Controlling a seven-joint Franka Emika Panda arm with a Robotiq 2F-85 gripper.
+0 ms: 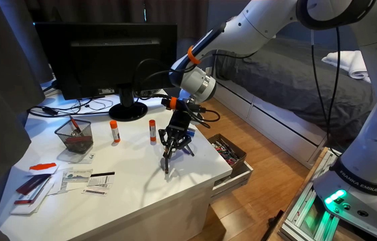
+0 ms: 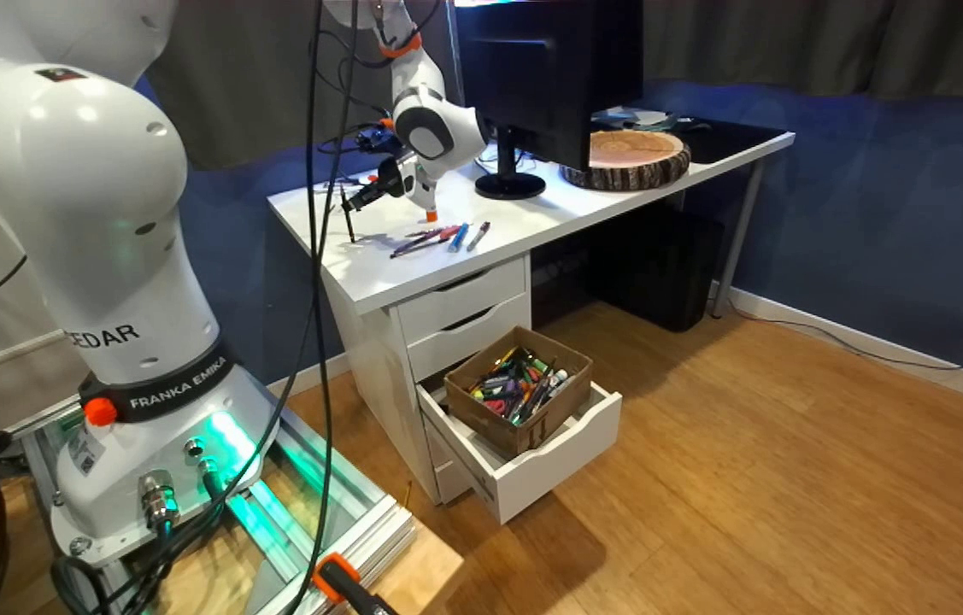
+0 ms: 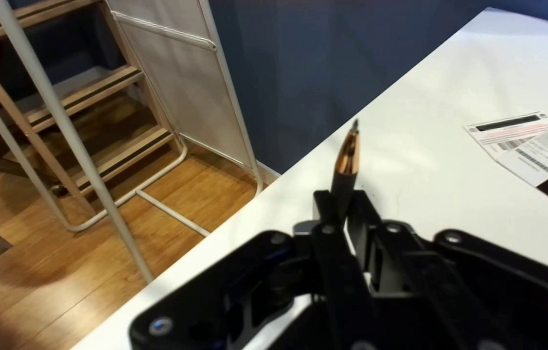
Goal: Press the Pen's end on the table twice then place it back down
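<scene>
The pen (image 1: 166,164) is dark with copper-coloured parts. My gripper (image 1: 168,152) is shut on it and holds it roughly upright over the white table (image 1: 131,187). In an exterior view the pen (image 2: 349,224) hangs below and sticks up above the gripper (image 2: 349,205). Its lower end is at or just above the tabletop (image 2: 374,273); I cannot tell if it touches. In the wrist view the pen's copper tip (image 3: 346,163) juts out beyond the fingertips of the gripper (image 3: 341,206), over the table (image 3: 424,146). The rest of the pen is hidden there.
Several loose pens (image 2: 438,239) lie beside the gripper. Two orange glue sticks (image 1: 115,131) stand behind, with a mesh cup (image 1: 76,137), cards (image 1: 99,184) and a monitor (image 1: 108,63). A box of pens (image 2: 524,389) sits in the open drawer (image 2: 558,470).
</scene>
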